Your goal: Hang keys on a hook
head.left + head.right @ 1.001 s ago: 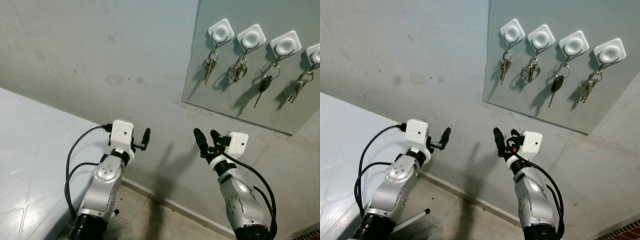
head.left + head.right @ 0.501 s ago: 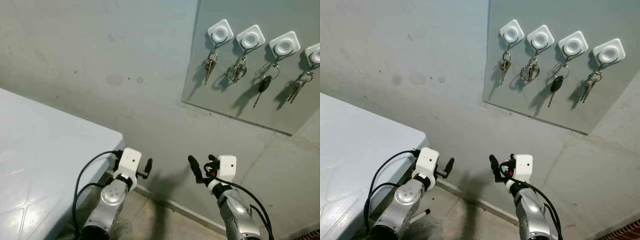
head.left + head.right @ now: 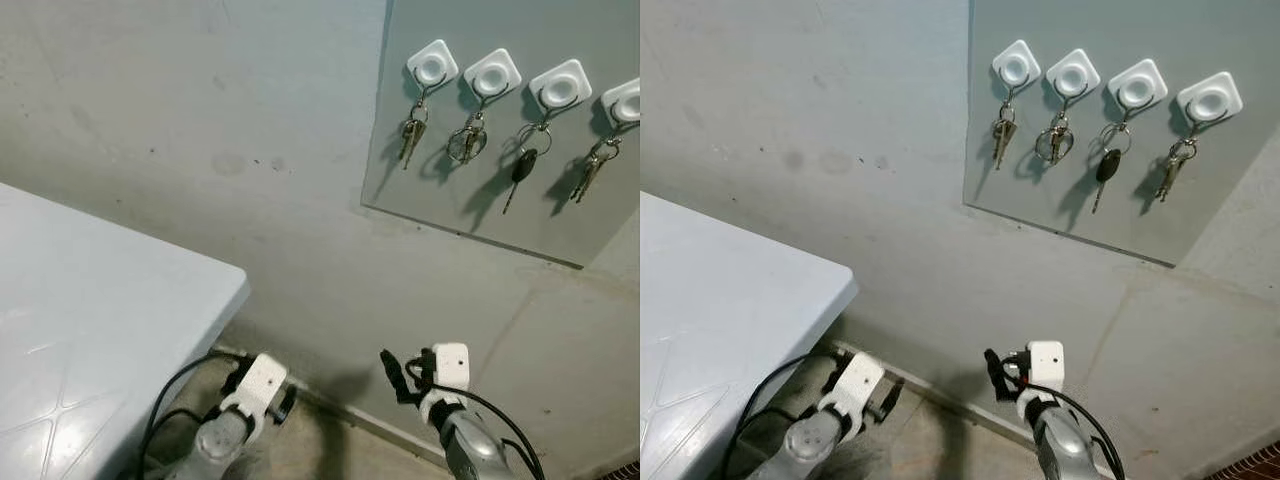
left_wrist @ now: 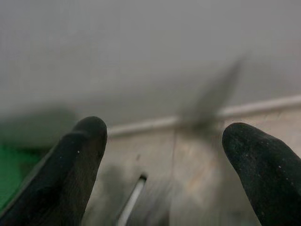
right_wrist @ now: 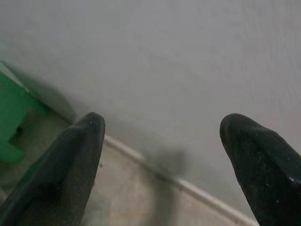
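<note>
White square hooks [image 3: 433,64] on the grey wall panel [image 3: 560,215] each carry keys [image 3: 408,134], and far below the panel both the left pincer [image 4: 164,160] and right pincer [image 5: 162,155] hang wide and empty, so the task looks finished.

A white table [image 3: 90,300] stands against the grey wall [image 3: 200,120].

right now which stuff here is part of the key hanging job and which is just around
Part of the job:
- four white hooks on the grey wall board
- key bunches hanging from them
- left end effector and right end effector, both open and holding nothing

Just around:
- white table
- green object
</note>
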